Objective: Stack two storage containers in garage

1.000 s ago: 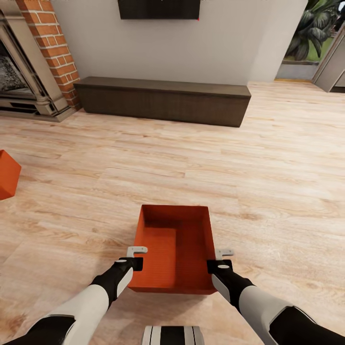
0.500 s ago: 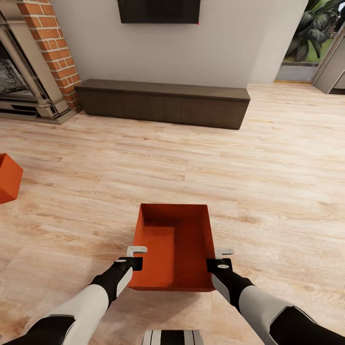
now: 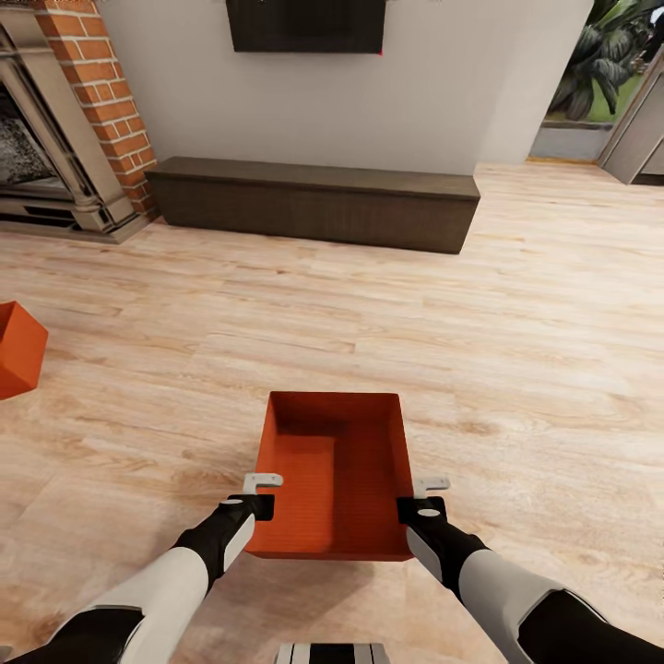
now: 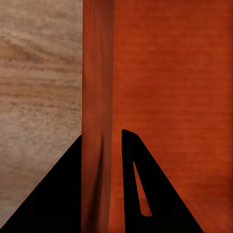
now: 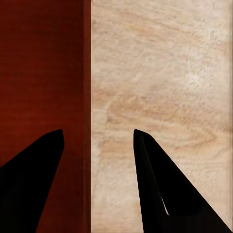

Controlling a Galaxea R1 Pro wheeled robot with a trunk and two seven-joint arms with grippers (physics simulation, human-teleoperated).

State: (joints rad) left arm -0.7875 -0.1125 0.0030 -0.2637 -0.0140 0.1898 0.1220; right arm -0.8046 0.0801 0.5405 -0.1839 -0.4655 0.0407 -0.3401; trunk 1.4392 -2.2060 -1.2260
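I've got the left claw (image 3: 262, 493) and right claw (image 3: 422, 496) each clamped on a side wall of the near container (image 3: 334, 480), lifted over the living room planks. Second container (image 3: 17, 346) sits far left. Next: carry to garage, keep level.
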